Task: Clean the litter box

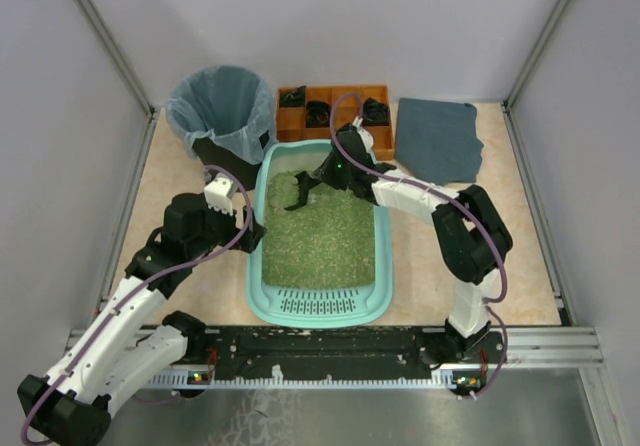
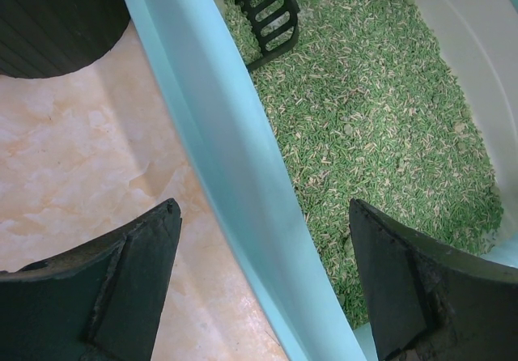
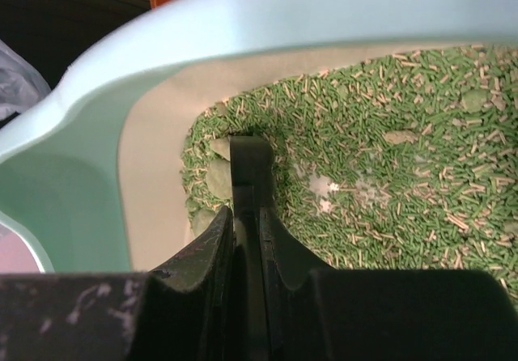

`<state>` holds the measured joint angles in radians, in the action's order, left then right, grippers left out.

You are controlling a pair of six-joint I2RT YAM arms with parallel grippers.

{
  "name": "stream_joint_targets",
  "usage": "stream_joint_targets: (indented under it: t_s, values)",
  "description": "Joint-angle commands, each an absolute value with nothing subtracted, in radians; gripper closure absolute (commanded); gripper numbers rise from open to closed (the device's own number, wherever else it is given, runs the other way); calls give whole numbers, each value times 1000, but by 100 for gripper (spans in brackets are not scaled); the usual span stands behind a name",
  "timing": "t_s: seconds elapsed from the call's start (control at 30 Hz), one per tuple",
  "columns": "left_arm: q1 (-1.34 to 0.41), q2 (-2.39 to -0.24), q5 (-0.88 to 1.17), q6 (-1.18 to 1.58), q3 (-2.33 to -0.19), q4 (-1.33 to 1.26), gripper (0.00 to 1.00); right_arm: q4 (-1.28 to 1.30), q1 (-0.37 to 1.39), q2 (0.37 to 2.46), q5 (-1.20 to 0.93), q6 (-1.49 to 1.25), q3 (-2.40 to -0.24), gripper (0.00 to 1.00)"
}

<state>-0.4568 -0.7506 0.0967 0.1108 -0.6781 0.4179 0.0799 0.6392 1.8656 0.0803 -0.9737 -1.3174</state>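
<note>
The right fingers [image 3: 202, 256] are clenched on the handle of a black litter scoop [image 3: 247, 167], whose slotted head digs into the far left corner of the litter. The left fingers [image 2: 133, 284] stand released and wide. They straddle the left side wall, 1 over the desk [image 1: 520, 246] outside and 1 over the green pellets [image 2: 364, 110] inside, and neither touches the plastic.

The litter box [image 1: 320, 308] sits mid-desk between the 2 arms, its slotted lip toward the bases. It looks like stiff moulded plastic with a smooth, probably slippery surface. The bed of pellets should make it bottom-heavy and slow to slide. The side wall under the left fingers is thin enough to pinch across the rim, which seems the best place to steady the box while the scoop pushes.

The pellets are loose and will sift through the slots. The pale, rounded bits beside the scoop head [image 3: 217, 179] may be clumps, though the close view is too soft to be sure.

Past the far end stand a black bin with a pale blue bag [image 1: 220, 111], an orange compartmented tray [image 1: 290, 118] and a blue-grey cloth [image 1: 438, 138].
</note>
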Motion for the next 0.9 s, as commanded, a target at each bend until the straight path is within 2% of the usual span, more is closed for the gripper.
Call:
stream_joint_targets:
  t_s: [0.0,0.23,0.87]
  values:
    - [-461,-741,102,101,-678,396,11,20,653,1759,60,-958,-1227,100]
    - [-462,-739,102,101,-678,396,11,-132,642,1604,59,-998,-1075,100]
    - [-463,-699,100,94,-674,388,11,-248,599,1209,37,-1123,-750,100]
